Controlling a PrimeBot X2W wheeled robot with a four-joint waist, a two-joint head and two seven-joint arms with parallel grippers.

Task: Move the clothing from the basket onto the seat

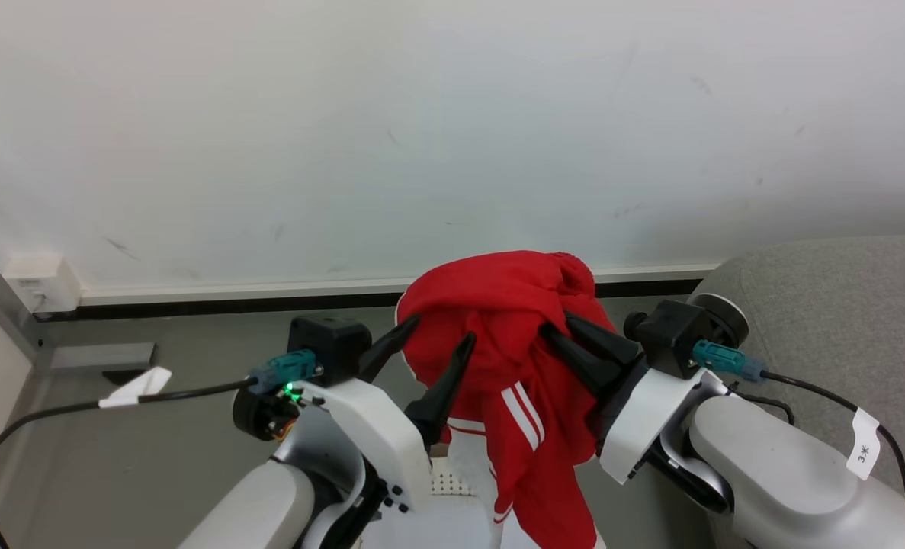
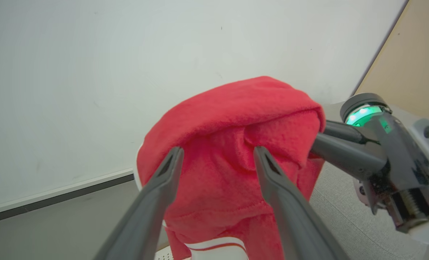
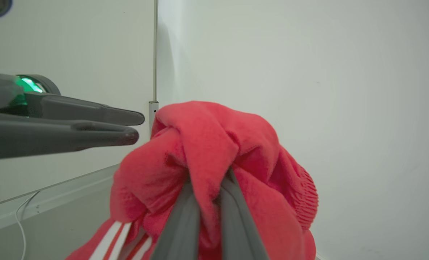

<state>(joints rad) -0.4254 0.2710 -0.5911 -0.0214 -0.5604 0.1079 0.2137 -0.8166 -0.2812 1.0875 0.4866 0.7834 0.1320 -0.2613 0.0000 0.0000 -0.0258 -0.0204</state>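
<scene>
You're in the carry step. The clothing [image 1: 498, 320] hangs in the air above the basket [image 1: 449, 482], bunched at the top, with its white-striped tail trailing down toward the basket. Your right gripper [image 1: 555, 322] is clenched on the bunch; the right wrist view shows red fabric pinched between its two fingers. Your left gripper [image 1: 441, 328], also above the basket and toward its left side, has its fingers spread against the cloth and grasps nothing.

Only a patch of the basket's perforated wall shows between your forearms, with something pale below it. You can't tell from here whether anything else lies inside, or whether the tail has cleared the rim.

The seat [image 1: 841, 320] lies to the right of the basket. I judge the next move to be a swing that way — high enough that the tail lifts out cleanly. One claw bears the whole garment, so keep it clenched and hold the left fingers clear of the folds.
</scene>
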